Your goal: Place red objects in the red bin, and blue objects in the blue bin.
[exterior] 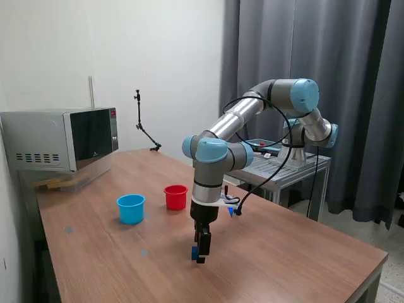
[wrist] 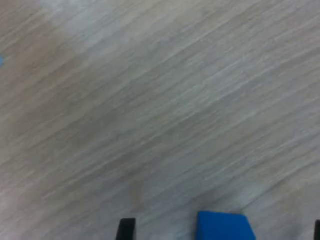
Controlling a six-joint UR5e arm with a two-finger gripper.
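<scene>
The gripper (exterior: pixel 200 252) points down at the worktop (exterior: pixel 284 252), jaws spread, with a blue cube (wrist: pixel 222 226) between them. The blue cup (exterior: pixel 131 208) and red cup (exterior: pixel 176 197) stand well apart from it.

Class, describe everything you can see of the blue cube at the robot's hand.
The blue cube is small, plain dark blue, flat-faced and sharp-edged; its material cannot be told. In the wrist view only part of it shows, cut off by the frame edge, between the two dark fingertips of the hand. In the exterior view it sits at the fingertips just above or on the wooden table. Whether the fingers touch it, or it rests on the table, cannot be told.
</scene>
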